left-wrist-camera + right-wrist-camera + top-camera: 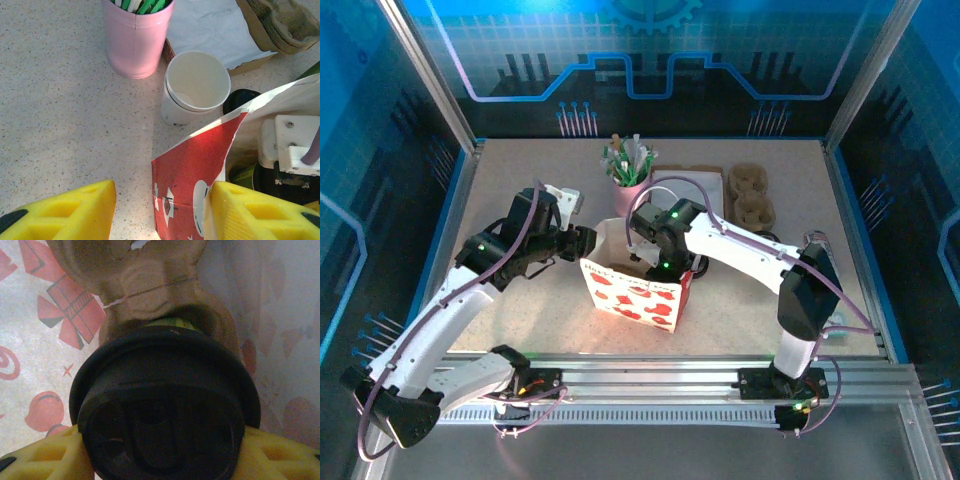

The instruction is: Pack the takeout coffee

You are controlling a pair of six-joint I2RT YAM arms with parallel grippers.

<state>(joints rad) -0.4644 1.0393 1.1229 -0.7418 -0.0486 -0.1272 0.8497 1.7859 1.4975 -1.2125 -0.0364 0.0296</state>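
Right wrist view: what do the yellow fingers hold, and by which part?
The round black plastic lid, pinched by its opposite side edges.

**Bag mouth blocked, left side clear**

The worktop (510, 190) lies bare along its left edge and in a strip along the front edge. The bag (635, 295) stands mid-worktop. Its mouth is taken up by the right gripper (160, 455), clamped on a black lid (160, 405). The left gripper (160, 197) gapes at the bag's left wall. Just behind the bag, a white cup (195, 87) and a pink cup (136, 42) stand close together. Pulp trays (752, 195) crowd the back right corner.
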